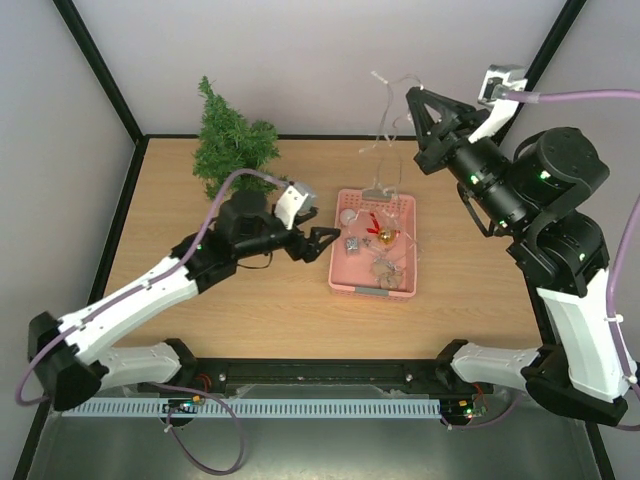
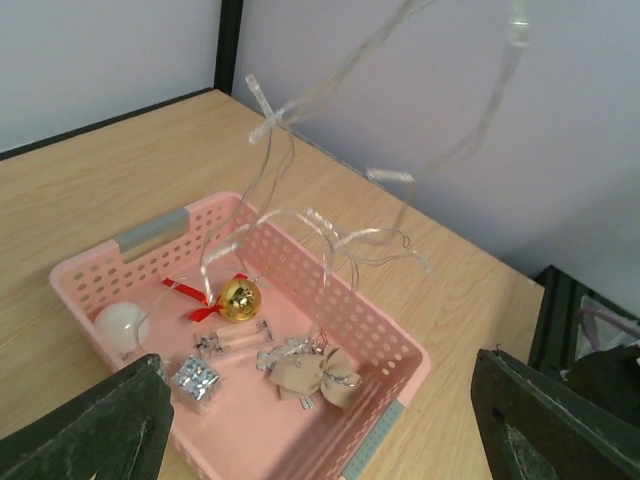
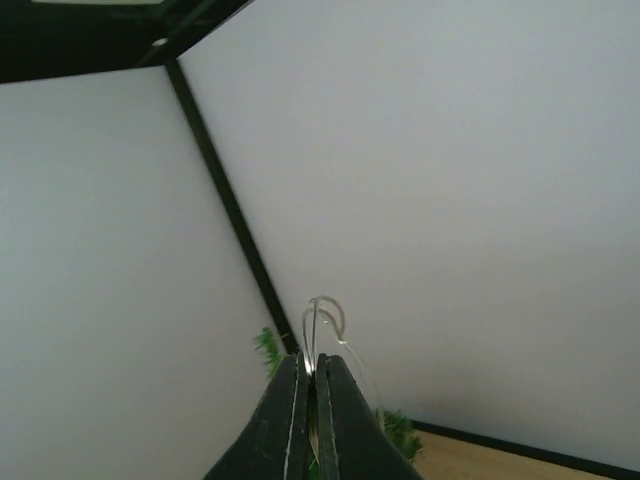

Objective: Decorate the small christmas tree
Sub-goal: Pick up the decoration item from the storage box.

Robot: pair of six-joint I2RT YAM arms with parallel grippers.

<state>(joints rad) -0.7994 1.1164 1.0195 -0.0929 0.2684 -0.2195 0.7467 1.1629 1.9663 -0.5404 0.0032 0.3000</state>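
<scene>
Surface (image 1: 300,315): pale wood-grain laminate, flat. Small christmas tree (image 1: 232,140): dark green, bristly, cone-shaped, upright at far-left back of surface.

Pink basket (image 1: 345,275): plastic, perforated walls, grey handle strips, right of centre.

Clear strand (image 2: 268,120): thin, glossy, looping, w/ small clear tabs. Rises out of basket to right jaws.

In basket: beige bow (image 2: 320,375), white ball (image 2: 120,325), shiny gold ball (image 2: 240,298) w/ red ribbon, silver box (image 2: 195,382).

Left jaws: wide apart, empty, low, aimed at basket's left wall. Tree sits behind them, not touching.

Right jaws: pinched tight on strand, raised high at right. Tree well apart to their left, strand hanging between.
</scene>
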